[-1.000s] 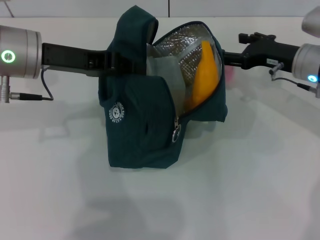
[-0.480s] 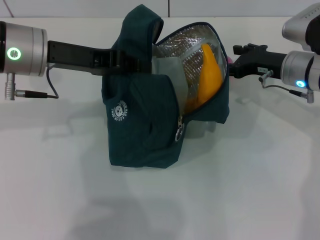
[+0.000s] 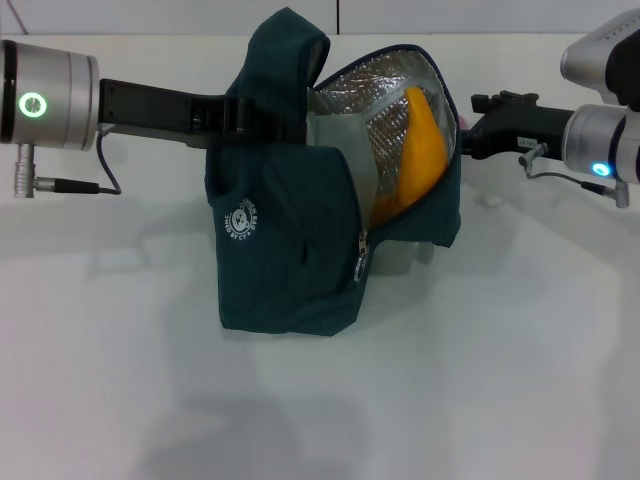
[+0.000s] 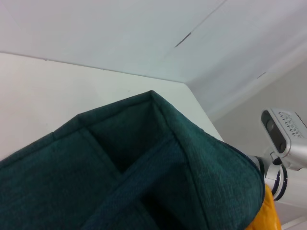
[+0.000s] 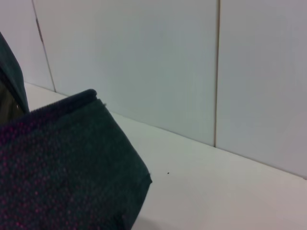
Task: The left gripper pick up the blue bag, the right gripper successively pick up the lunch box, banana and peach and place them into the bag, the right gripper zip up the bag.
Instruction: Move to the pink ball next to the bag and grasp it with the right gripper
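White counter fills the head view in front of us, with pale wall panels behind it. On it we count one large dark teal-green fabric lunch bag, the blue bag, standing near the middle with its bottom on the surface. Its mouth gapes toward our right side, showing crinkled silver foil lining and a paler grey flap inside. We see one round white logo on the front panel and one metal zipper pull hanging at the low end of the open zipper line.

Inside the opening leans one curved yellow-orange banana, resting against the foil at the bag's right edge. We make out no other item in the bag for certain.

Our left gripper reaches in from the left at the bag's upper part, its black body pressed into the teal fabric of the raised top fold; its fingers are nearly closed, pinching the fabric. In the left wrist view, teal cloth fills the lower part, with a sliver of the banana at the corner.

Our right gripper comes in from the right, its tip at the bag's right rim, hidden behind the fabric; we cannot tell its finger state.
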### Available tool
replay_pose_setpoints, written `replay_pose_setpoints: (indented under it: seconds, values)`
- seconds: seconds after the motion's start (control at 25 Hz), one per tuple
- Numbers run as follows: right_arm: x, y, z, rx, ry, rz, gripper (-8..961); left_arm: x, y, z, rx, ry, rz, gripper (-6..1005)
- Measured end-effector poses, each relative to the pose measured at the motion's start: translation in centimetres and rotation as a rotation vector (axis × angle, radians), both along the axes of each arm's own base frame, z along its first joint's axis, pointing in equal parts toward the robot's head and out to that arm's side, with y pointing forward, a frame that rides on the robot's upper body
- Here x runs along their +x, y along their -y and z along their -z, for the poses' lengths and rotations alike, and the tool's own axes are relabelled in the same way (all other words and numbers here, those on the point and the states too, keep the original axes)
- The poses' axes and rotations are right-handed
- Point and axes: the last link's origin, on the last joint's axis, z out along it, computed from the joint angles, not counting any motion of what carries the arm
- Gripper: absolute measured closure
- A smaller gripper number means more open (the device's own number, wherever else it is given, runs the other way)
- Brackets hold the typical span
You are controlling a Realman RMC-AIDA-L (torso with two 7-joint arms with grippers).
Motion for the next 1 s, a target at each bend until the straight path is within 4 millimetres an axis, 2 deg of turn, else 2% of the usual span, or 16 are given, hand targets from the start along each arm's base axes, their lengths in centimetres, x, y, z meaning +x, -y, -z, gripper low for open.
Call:
replay_pose_setpoints:
  seconds: [0.4,0.88,1.0]
  values:
    - [-1.0,-0.5,0.7,-0.014,0.034,-0.020,120,0.2,-0.1,0.1,0.000,0.002,0.004,962]
    - [-1.1,-0.8,0.9,-0.012,0.061,-0.013,124,0.6,-0.6,0.2,0.008,0.002,0.020,961]
    - [-1.2,-0.8,0.9,-0.010,0.063,-0.012,173,0.6,-0.7,0.1,0.008,0.001,0.020,962]
